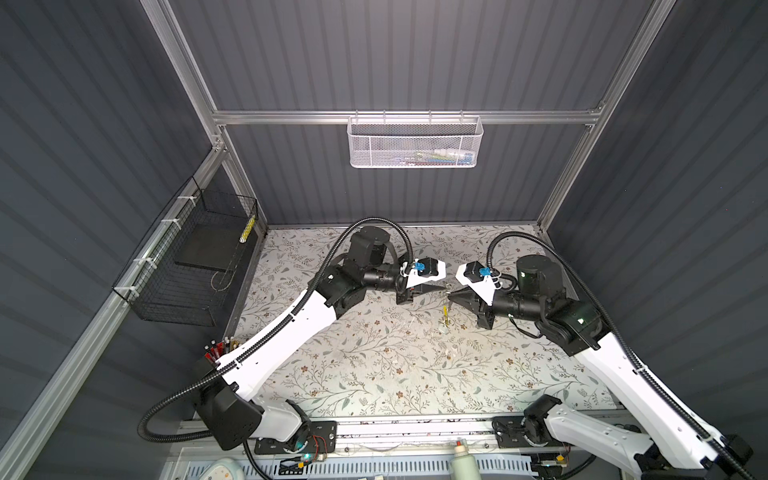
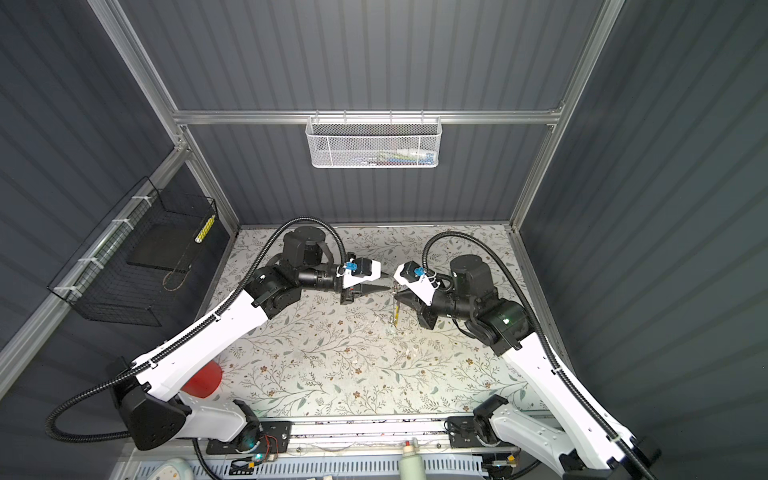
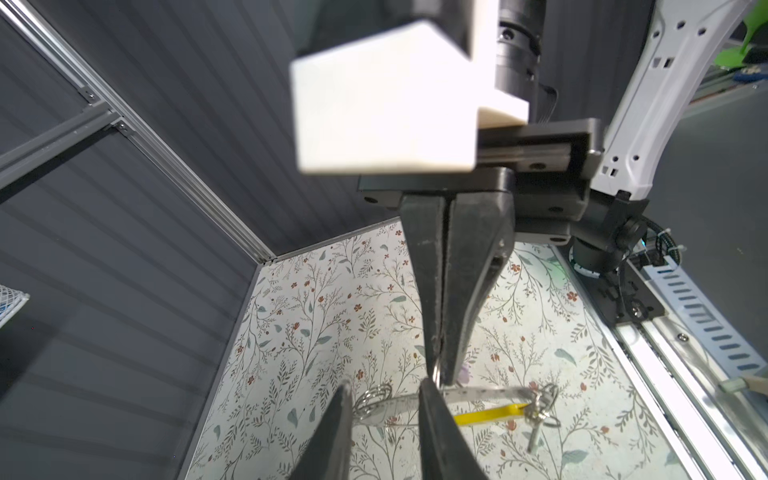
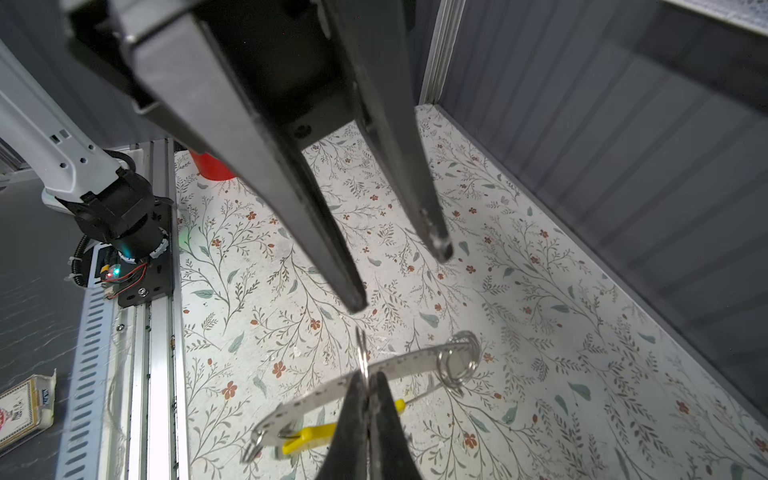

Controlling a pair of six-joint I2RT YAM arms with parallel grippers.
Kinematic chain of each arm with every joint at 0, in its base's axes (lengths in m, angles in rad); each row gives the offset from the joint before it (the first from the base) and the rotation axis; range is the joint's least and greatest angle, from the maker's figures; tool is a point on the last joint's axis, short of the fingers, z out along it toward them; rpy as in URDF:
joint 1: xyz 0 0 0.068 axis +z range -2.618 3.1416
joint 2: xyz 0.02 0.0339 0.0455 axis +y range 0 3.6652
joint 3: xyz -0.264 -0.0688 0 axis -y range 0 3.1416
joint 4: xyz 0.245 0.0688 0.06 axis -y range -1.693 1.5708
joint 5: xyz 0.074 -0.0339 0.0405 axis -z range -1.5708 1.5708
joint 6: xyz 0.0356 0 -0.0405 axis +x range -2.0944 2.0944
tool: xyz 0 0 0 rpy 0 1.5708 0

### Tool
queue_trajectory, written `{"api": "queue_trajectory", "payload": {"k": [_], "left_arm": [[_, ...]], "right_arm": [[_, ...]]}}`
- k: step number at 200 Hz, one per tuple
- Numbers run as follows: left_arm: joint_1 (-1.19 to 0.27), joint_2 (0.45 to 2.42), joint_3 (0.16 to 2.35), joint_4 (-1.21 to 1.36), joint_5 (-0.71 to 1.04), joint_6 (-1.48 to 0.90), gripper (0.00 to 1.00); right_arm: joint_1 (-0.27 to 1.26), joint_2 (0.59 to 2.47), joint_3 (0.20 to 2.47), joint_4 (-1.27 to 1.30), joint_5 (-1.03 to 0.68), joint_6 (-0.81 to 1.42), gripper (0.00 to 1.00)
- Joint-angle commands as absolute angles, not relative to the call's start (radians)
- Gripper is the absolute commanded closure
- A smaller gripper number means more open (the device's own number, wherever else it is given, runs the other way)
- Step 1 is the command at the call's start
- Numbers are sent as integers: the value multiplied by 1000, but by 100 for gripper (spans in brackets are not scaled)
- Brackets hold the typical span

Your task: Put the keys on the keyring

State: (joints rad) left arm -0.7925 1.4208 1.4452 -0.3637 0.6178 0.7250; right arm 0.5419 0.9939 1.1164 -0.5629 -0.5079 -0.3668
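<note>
The keyring (image 3: 478,392) is a pale strap with punched holes, a yellow segment (image 4: 307,438) and metal split rings (image 4: 459,363), and it hangs above the floral table. My right gripper (image 4: 368,376) is shut on a thin metal ring threaded on the strap. My left gripper (image 3: 385,384) faces it with its fingers apart, short of the strap and its rings, touching nothing. A small silvery key (image 3: 535,434) dangles from the rings by the yellow end. In both top views the two grippers (image 1: 442,286) (image 2: 395,295) meet tip to tip at mid-table.
A red cup (image 2: 203,380) stands near the left arm's base. A black wire basket (image 1: 187,257) hangs on the left wall and a white mesh basket (image 1: 415,141) on the back wall. A metal rail (image 4: 160,332) runs along the table's front edge.
</note>
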Motion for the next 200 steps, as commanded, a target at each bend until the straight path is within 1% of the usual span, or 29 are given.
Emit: {"api": "queue_trajectory", "payload": {"k": [1, 43, 100, 142, 174, 200], "left_arm": [[-818, 1445, 1499, -505, 519, 807, 71], [-836, 1475, 1565, -586, 505, 828, 71], [-858, 1506, 1583, -632, 479, 839, 70], [-864, 1511, 1580, -625, 497, 826, 69], [-863, 1468, 1528, -564, 467, 816, 66], [-864, 1444, 1504, -533, 449, 825, 66]], "right_arm": [[556, 1008, 1161, -636, -495, -368, 100], [568, 1028, 1189, -662, -474, -365, 100], [585, 1019, 1196, -660, -460, -373, 100], [591, 1014, 1195, -649, -442, -368, 100], [590, 1000, 1170, -650, -425, -361, 100], [589, 1001, 1167, -653, -434, -343, 100]]}}
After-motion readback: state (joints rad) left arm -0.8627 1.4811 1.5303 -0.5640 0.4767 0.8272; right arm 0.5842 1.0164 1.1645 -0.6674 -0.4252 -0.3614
